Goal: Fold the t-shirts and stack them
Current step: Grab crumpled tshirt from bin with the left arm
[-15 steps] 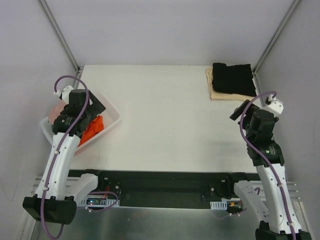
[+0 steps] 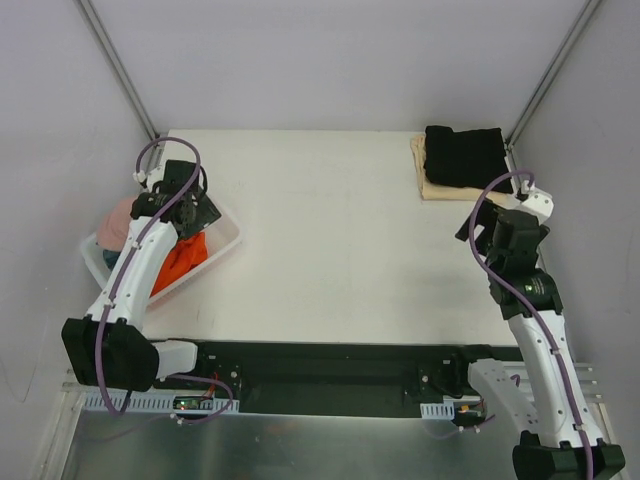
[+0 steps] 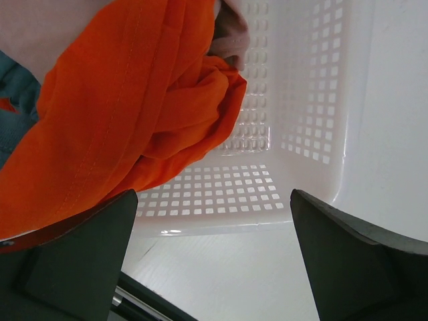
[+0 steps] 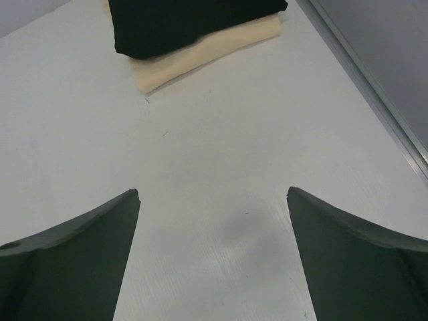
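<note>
A bright orange-red t-shirt lies crumpled in the white tub at the table's left, beside a dusty pink one and a grey-blue one. My left gripper hangs open over the tub's right part. In the left wrist view the orange cloth fills the upper left, and nothing sits between the open left gripper. A folded black t-shirt rests on a folded cream-beige one at the far right corner. My right gripper stands open just short of that stack, holding nothing.
The tub's perforated wall stands close in front of the left fingers. A metal frame rail runs along the table's right edge beside the stack. White enclosure walls close in the table on three sides.
The left arm has lowered its gripper over the tub. The right arm has barely moved. Both grippers stay open.
</note>
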Controlling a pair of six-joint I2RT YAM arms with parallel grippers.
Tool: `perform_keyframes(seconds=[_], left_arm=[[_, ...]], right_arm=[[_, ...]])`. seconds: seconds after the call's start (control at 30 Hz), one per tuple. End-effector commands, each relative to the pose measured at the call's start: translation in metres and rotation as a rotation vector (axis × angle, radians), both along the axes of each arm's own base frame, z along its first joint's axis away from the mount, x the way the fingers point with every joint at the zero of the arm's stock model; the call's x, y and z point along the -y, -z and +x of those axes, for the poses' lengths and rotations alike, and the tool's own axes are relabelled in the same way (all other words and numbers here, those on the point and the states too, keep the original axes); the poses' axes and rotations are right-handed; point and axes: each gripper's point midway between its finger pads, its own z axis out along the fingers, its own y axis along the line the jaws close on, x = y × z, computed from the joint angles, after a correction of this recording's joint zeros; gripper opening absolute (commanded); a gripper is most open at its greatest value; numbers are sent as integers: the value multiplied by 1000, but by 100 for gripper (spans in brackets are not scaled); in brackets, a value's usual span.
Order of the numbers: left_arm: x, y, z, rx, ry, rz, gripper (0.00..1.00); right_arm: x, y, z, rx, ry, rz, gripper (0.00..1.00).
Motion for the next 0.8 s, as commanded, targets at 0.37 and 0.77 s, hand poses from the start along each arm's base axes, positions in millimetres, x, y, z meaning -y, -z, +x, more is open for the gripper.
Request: perform_keyframes(seconds=[0.37,0.77], left_arm=[[-52,24,7,-174,-204,208,99],[-55,31,15,-200,-216,160,4]], right_arm=[[10,-26,-10,130,59,5,96],[18,-29,-16,147,119,18,97]])
